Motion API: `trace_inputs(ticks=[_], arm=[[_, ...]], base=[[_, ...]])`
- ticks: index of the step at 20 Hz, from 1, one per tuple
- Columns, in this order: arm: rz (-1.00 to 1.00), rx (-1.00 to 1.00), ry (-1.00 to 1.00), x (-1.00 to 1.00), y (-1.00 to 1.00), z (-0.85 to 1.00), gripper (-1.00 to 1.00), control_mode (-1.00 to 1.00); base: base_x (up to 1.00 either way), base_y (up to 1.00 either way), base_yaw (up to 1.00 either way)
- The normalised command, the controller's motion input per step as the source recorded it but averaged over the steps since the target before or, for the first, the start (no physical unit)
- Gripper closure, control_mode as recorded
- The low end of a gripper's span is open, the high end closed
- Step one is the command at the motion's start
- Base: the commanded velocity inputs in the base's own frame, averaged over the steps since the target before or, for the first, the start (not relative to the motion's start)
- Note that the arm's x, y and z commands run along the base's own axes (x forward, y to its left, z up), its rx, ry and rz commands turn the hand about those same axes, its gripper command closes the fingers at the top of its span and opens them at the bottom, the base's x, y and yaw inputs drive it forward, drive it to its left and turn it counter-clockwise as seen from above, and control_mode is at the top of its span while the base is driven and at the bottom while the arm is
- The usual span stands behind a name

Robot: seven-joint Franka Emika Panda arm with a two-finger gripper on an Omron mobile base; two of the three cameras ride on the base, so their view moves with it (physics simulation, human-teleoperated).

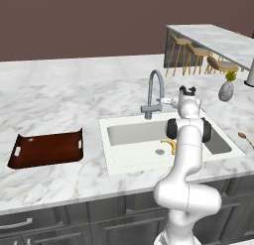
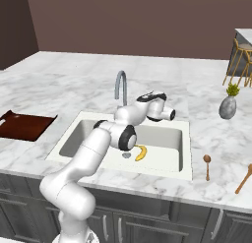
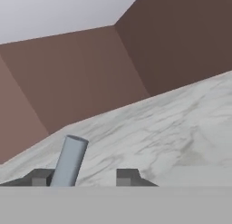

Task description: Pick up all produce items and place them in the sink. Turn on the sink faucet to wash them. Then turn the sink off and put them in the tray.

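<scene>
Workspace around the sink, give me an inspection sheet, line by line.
Surface: grey-veined marble counter.
Job's things: banana lies in the sink by the drain; faucet shows no water; tray holds nothing, left of the sink.
Clutter: vase, two wooden spoons.
Gripper: open, faucet lever between its fingertips.
Cables: nothing seen.
Surroundings: brown walls, bar stools at a far counter.
</scene>
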Motion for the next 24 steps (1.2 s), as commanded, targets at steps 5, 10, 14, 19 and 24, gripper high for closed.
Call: trace_inputs(ticks=[5, 10, 14, 19, 24], arm=[[0.01, 0.06, 0.05, 0.06, -0.57, -0.41, 1.0, -1.0], [0.01, 0.05, 0.0, 0.0, -0.53, -0.26, 1.0, -1.0], [0.04, 0.02, -0.01, 0.01, -0.32, -0.12, 1.0, -1.0], [0.23, 0.0, -0.14, 0.21, -0.02, 0.0, 1.0, -1.0], [0.33, 0.0, -0.17, 0.31, 0.0, 0.0, 1.0, -1.0]], base=[[0.0, 0.0, 0.0], [0.0, 0.0, 0.0], [0.0, 0.0, 0.0], [0.0, 0.0, 0.0], [0.0, 0.0, 0.0]])
